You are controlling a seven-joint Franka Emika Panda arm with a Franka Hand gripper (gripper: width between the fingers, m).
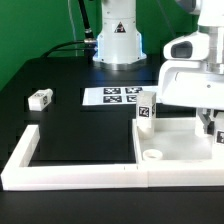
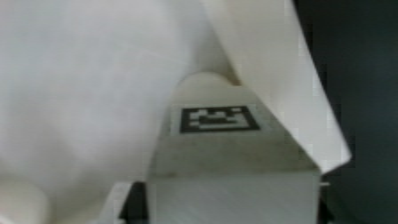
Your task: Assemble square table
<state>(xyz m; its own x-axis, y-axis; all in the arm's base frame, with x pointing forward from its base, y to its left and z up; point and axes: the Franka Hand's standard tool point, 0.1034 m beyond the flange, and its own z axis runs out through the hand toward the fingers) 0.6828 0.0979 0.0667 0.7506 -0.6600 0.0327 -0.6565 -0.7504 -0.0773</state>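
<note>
Square slab sits flat on the black desk at the exterior view's right, against the right-hand part of the L-shaped border wall. Raised rim and a round corner socket visible at its near corner on the exterior view's left. One tagged leg stands upright at the slab's far corner on that same side. Another leg lies on the desk at the exterior view's left, well apart from the slab. Marker board lies flat between that loose leg and the slab, in front of the arm base.

Claw is down over the slab's far side at the exterior view's right; a finger shows low there, against or just beside the slab edge. It's gripping something. Wrist view is mostly blurred white plastic close up, with one tag in sight and the fingers framing the picture's edge.
</note>
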